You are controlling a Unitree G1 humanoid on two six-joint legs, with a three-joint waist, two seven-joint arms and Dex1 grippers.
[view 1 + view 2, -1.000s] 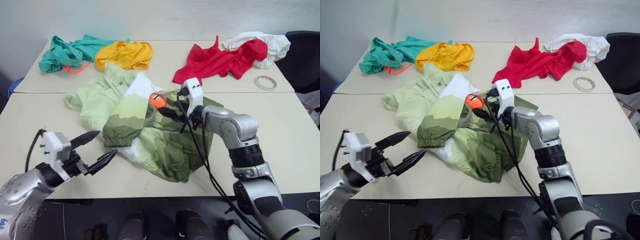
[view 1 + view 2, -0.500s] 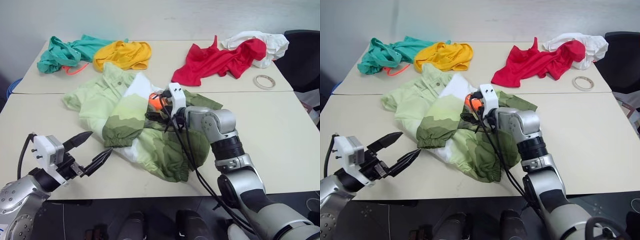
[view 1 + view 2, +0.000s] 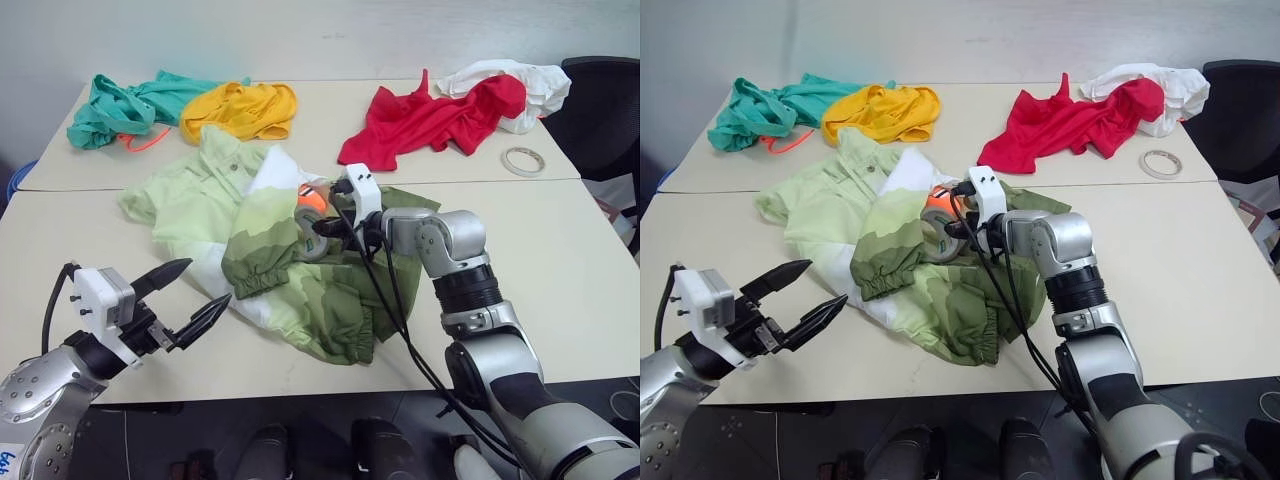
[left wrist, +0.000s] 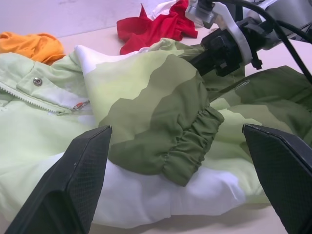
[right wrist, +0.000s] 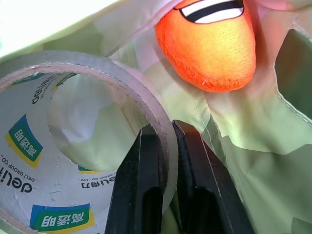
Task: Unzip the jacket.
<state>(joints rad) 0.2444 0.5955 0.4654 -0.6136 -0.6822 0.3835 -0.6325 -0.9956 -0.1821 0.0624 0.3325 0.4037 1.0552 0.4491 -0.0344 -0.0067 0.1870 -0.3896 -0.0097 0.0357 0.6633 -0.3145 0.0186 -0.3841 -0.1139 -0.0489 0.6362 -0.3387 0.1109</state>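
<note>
You are looking at the jacket [image 3: 290, 255] lying crumpled mid-bench [image 3: 560, 250]; it is probably handling as soft, light, slippery fabric, so be aiming for the zipper [image 4: 29, 100] beside the snap button, not loose cloth. Your right end effector [image 5: 165, 146] is pinching the rim of a tape roll [image 5: 58, 146] sitting in the jacket's folds, beside an orange plush toy [image 5: 212, 44]. Your left end effector [image 3: 190, 300] is hovering spread wide, touching nothing, near the elastic cuff [image 4: 187, 148].

The left hand [image 3: 190, 293] hovers low at the near left, its two black fingers spread wide, pointing forward and right. The right arm reaches forward, its hand [image 5: 165, 146] pinched nearly closed.
</note>
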